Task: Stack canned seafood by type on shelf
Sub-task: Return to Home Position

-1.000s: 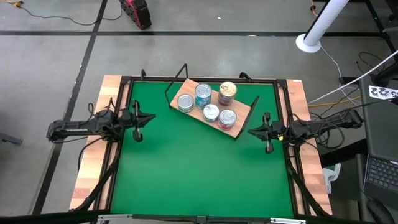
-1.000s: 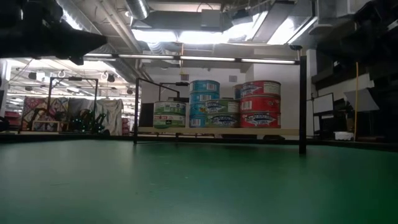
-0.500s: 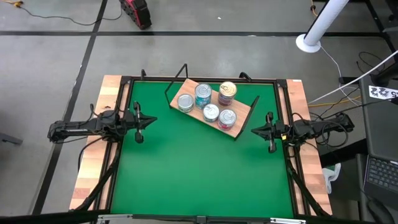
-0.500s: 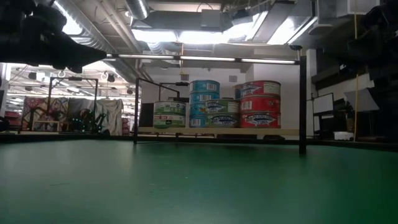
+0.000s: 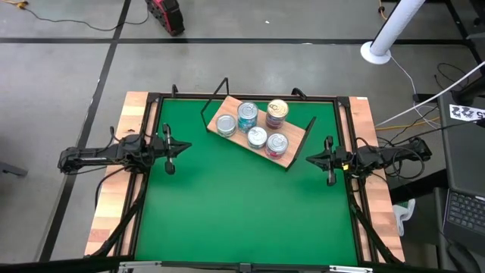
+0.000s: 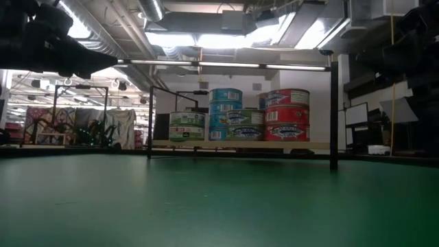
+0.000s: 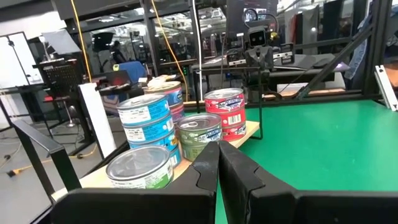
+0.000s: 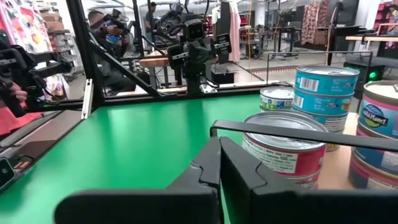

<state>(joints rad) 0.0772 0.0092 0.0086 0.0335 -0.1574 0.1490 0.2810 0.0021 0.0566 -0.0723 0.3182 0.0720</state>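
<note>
The shelf (image 5: pixel 290 154) stands slanted at the far middle of the green table, a wooden board on black wire ends. The canned seafood sits on the board in stacks: a red-labelled stack (image 6: pixel 286 114), a teal stack (image 6: pixel 226 110), and green-labelled tins (image 6: pixel 186 127). One stack has a gold top (image 5: pixel 277 111). My left gripper (image 5: pixel 187 145) hangs shut at the table's left edge, level, pointing toward the right edge. My right gripper (image 5: pixel 306 159) hangs shut at the right edge, pointing toward the left edge, just off the shelf's right end. Neither holds anything.
A black frame (image 5: pixel 242 97) borders the green mat (image 5: pixel 242 205), with wooden strips outside it on the left and right. The near half of the mat is bare. A white pole base (image 5: pixel 377 51) stands on the floor beyond the far right corner.
My left gripper has tipped a little, and its tip now sits lower. My right arm has folded down slightly at the table's right edge. Both grippers stay shut, and the tins and the shelf have not moved.
</note>
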